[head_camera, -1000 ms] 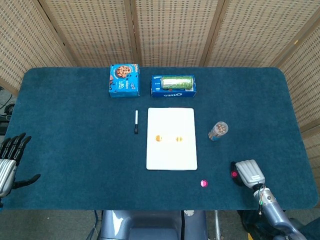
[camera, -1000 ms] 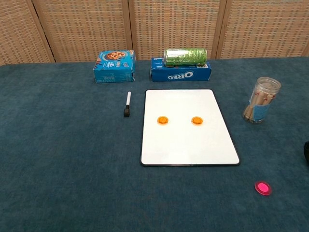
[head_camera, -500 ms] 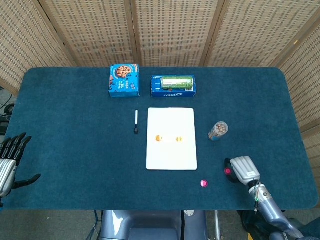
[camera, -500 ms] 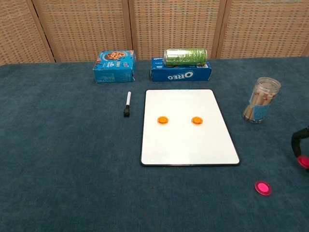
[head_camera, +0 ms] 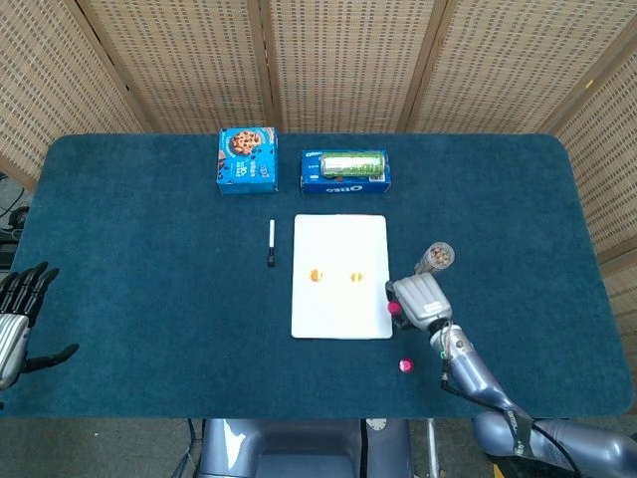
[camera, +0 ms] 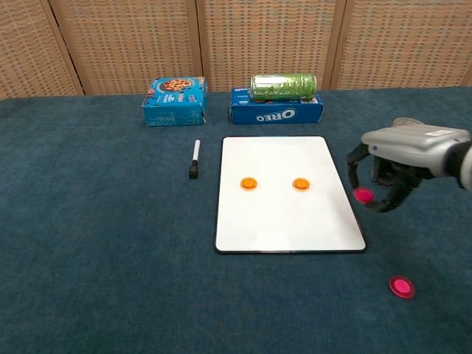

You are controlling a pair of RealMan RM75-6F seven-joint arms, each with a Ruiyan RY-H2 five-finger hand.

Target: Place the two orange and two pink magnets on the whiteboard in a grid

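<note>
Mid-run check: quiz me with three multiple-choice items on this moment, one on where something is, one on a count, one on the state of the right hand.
1. Where does the loose pink magnet lie?
A. On the whiteboard
B. On the cloth near the board's front right corner
C. Beside the marker

2. How many orange magnets are on the whiteboard?
A. One
B. Two
C. Four

3. What is the right hand doing?
A. Holding a pink magnet at the board's right edge
B. Resting open on the table
C. Gripping the marker

Answers:
1 B: the loose pink magnet lies on the blue cloth off the whiteboard.
2 B: two orange magnets sit side by side.
3 A: the right hand pinches a pink magnet in its fingertips.
</note>
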